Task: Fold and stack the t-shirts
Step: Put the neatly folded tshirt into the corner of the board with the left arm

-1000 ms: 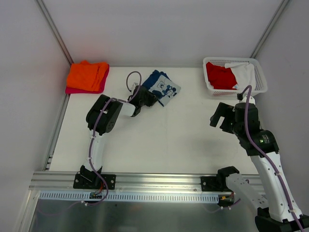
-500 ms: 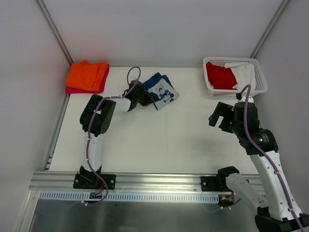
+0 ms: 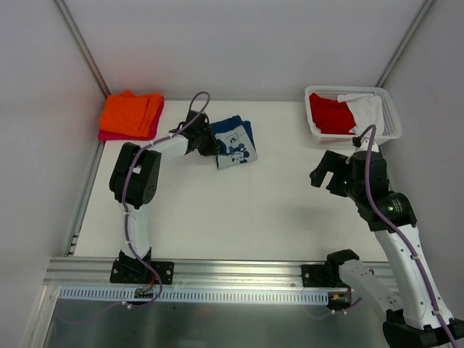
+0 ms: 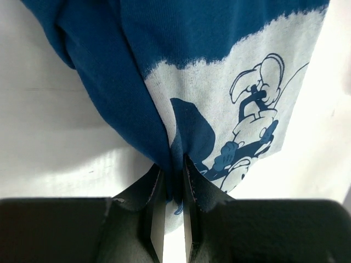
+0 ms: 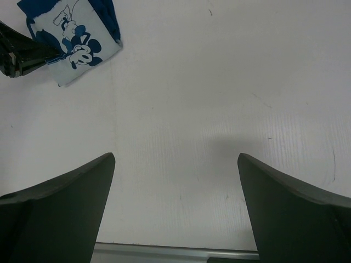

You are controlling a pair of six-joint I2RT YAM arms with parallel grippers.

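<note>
The folded navy blue t-shirt (image 3: 233, 142) with a pale cartoon print lies at the back middle of the table. My left gripper (image 3: 212, 144) is at its left edge. In the left wrist view the jaws (image 4: 174, 167) are shut on a pinched fold of the shirt (image 4: 186, 71). My right gripper (image 3: 326, 172) hovers open over bare table on the right, far from the shirt. In the right wrist view, nothing is between its fingers (image 5: 175, 161), and the navy shirt (image 5: 77, 35) shows at the top left. An orange t-shirt (image 3: 132, 112) rests folded on a magenta-pink one (image 3: 116, 135) at the back left.
A white lattice basket (image 3: 392, 119) stands at the back right, holding a red t-shirt (image 3: 330, 114) and a white one (image 3: 366, 109). Grey walls close in the table on the left, back and right. A metal rail (image 3: 217, 270) runs along the near edge.
My left arm has swung left, dragging the navy shirt leftward and turning it. The right arm has barely moved and stays open.
</note>
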